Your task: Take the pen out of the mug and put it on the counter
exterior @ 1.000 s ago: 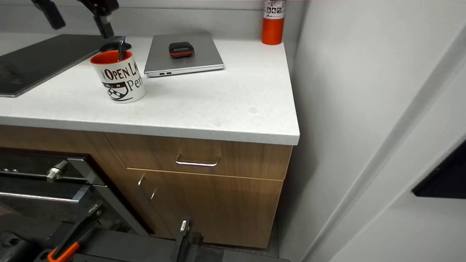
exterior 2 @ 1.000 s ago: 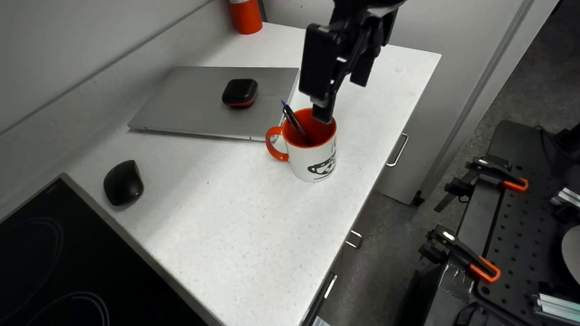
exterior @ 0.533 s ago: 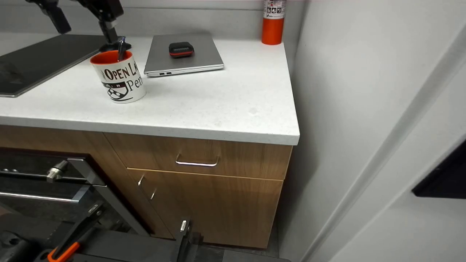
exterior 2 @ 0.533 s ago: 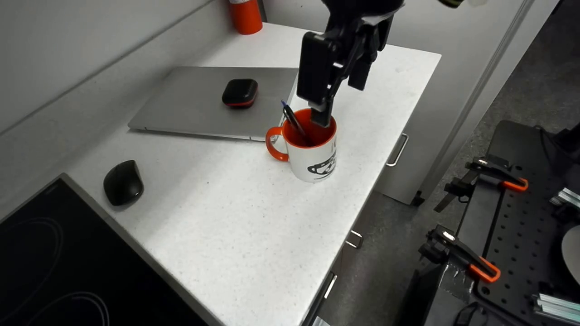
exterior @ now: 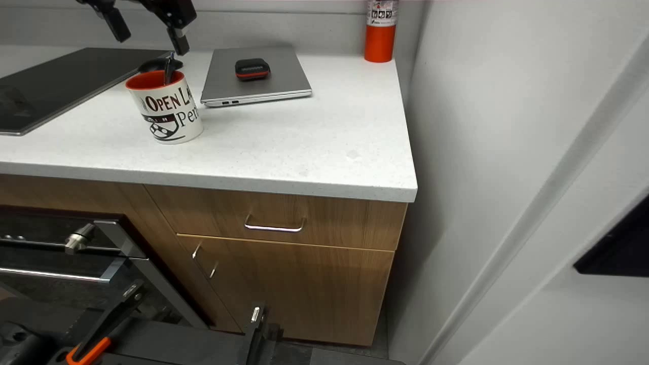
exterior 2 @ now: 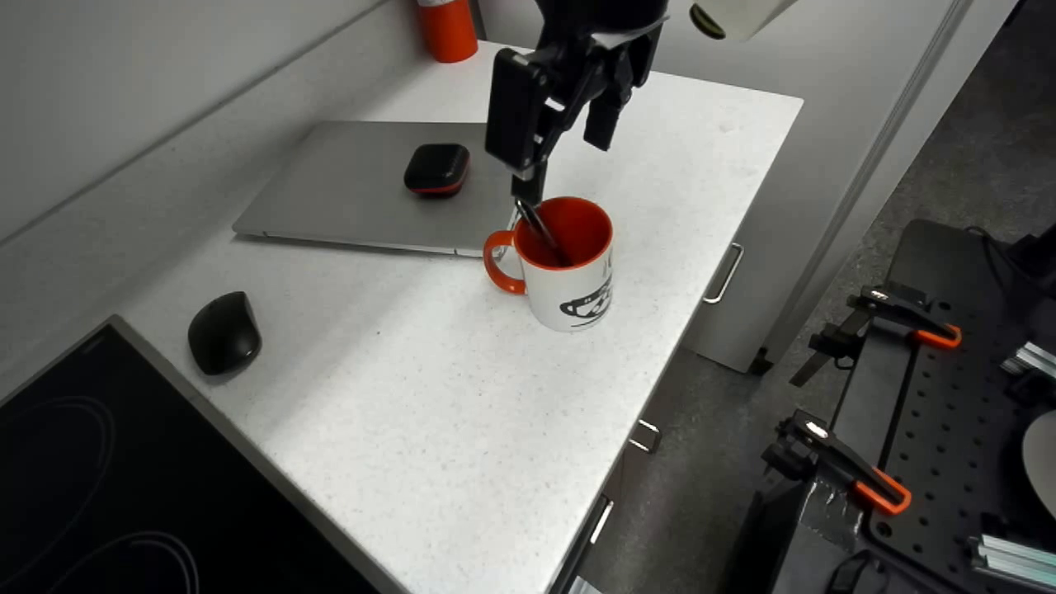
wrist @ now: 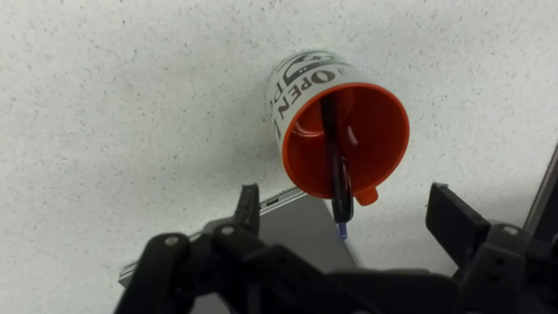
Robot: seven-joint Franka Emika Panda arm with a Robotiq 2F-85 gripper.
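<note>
On the counter, the white mug is seen upright near a corner of the closed laptop. Inside the mug the pen is leaned against the red rim, its blue end raised above it. Near that end the pincer is suspended, fingers spread wide and nothing gripped; in the wrist view the pen's upper part is shown between them, with a gap on either side, while in an exterior view its tip is covered by one fingertip. On the laptop a black case is carried, and beside the cooktop a black mouse is placed.
</note>
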